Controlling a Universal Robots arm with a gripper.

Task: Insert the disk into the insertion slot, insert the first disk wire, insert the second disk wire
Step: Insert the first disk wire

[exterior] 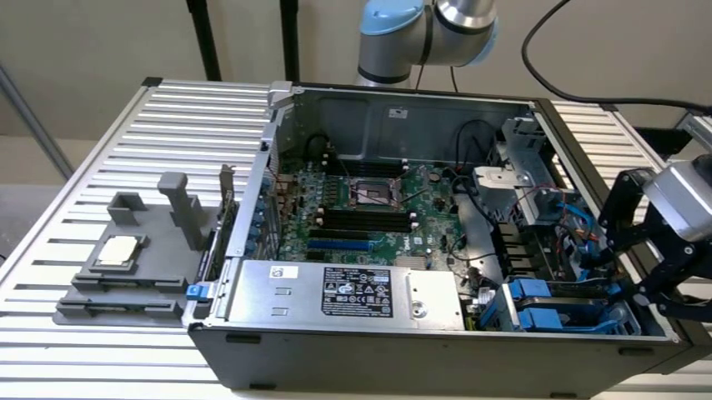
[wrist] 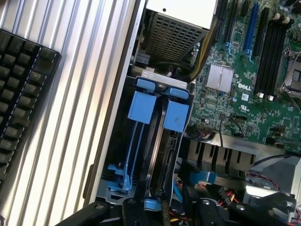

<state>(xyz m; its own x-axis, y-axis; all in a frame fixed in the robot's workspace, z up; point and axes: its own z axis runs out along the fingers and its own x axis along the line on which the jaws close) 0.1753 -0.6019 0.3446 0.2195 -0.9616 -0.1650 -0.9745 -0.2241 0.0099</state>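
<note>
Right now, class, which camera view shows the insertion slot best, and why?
The wrist view: the insertion slot lies mid-picture, close up, with its blue clips plain. The exterior view shows the slot from farther off, in the computer case's corner toward the exterior view's right.

Gripper (exterior: 629, 283) low, seemingly angled downward

Bg = plain beige wall (exterior: 78, 50) upper left w/ two black poles (exterior: 205, 37) in front. Ribbed silver table (exterior: 100, 350) fills the lower frame, grey floor (exterior: 20, 217) at the left edge, and a black keyboard (wrist: 19, 94) lies on the slats in the wrist view.
</note>
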